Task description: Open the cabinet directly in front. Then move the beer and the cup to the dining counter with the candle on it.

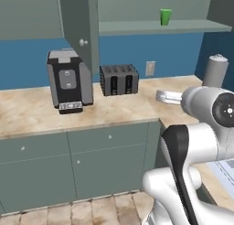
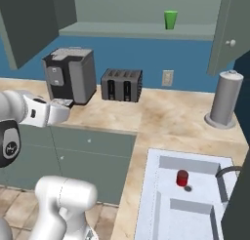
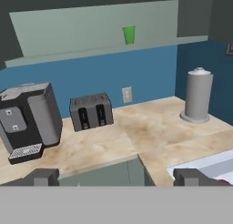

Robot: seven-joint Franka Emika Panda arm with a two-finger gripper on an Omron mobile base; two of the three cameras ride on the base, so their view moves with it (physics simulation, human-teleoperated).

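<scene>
now the cabinet (image 2: 34,19) hangs open, the green cup (image 3: 129,35) stands alone on its shelf (image 3: 104,48) above the toaster (image 3: 91,110), so the spread, empty fingers (image 3: 43,176) in the air in front of the worktop (image 3: 150,127) should rise level and straddle it squarely.

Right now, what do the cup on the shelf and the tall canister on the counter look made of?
The cup: likely plastic, with a bright uniform green and a slightly see-through look. The canister: looks like brushed metal, grey with soft vertical shading and a domed top, though painted plastic is possible in this render.
</scene>
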